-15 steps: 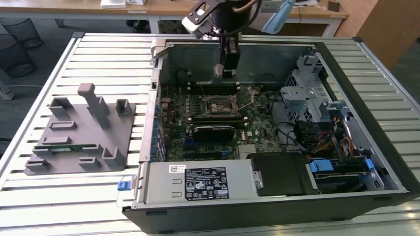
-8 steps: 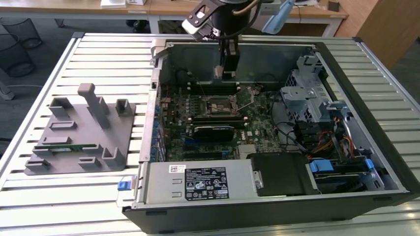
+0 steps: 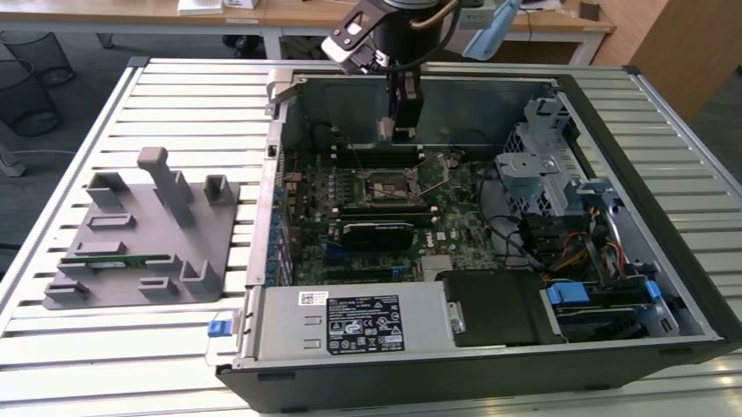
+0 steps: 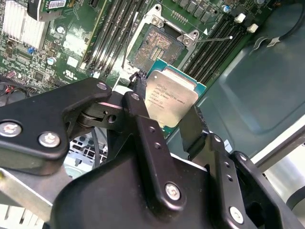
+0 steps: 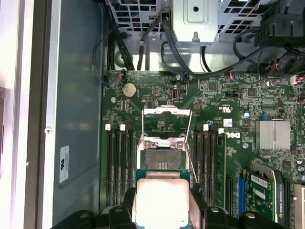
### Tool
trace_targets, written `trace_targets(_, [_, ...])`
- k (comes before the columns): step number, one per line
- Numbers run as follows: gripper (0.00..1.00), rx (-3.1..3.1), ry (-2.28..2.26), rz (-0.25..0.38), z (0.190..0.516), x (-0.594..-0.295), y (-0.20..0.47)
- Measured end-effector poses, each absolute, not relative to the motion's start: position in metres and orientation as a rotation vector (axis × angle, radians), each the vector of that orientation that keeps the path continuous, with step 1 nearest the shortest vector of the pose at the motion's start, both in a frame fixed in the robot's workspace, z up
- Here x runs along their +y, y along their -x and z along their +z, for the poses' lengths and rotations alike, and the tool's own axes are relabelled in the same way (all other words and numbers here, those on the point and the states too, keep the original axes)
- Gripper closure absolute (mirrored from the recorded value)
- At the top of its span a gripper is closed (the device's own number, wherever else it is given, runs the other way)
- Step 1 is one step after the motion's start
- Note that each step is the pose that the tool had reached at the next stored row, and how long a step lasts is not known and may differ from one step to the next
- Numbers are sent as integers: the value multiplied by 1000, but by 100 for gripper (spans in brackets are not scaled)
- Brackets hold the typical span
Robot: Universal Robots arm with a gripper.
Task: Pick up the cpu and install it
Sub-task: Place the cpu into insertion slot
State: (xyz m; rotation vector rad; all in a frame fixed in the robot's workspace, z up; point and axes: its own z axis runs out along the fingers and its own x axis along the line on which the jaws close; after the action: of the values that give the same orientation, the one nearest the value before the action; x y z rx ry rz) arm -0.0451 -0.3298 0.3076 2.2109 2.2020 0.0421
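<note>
CPU (image 4: 170, 98) gripped at two opposite edges by the black pincer (image 4: 167, 113) — fingers (image 4: 140, 114) closed down to the chip's width, silver-grey lid facing both wrist cameras. Held in the air over the green motherboard (image 3: 464, 228), inside the open computer case (image 3: 347, 102), close to the socket (image 5: 162, 160) but apart from it, not seated. Socket bare, contact field showing, its metal retention frame (image 5: 166, 113) swung open. Memory slots (image 5: 119, 162) flanking it on both sides. On the slatted counter (image 3: 174, 95), at the exterior view's left, a grey holder tray (image 3: 151, 234) with a green memory stick (image 3: 116, 259) lying in it — close beside the case.
</note>
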Motion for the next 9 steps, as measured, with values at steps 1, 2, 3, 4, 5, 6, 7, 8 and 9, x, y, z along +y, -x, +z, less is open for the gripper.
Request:
trace_targets(1, [47,2202,-2211,42,307,-330,45])
trace_targets(2, [47,2202,-2211,42,307,-330,45])
trace_targets(3, [47,2202,-2211,42,307,-330,45])
trace_targets(4, [47,2202,-2211,42,306,-330,45])
trace_targets(5, [47,2202,-2211,42,306,-330,45])
trace_targets(6, [47,2202,-2211,42,306,-330,45])
trace_targets(7, [47,2202,-2211,42,306,-330,45])
trace_targets(8, [47,2202,-2211,42,305,-330,45])
trace_targets(9, [47,2202,-2211,42,305,-330,45])
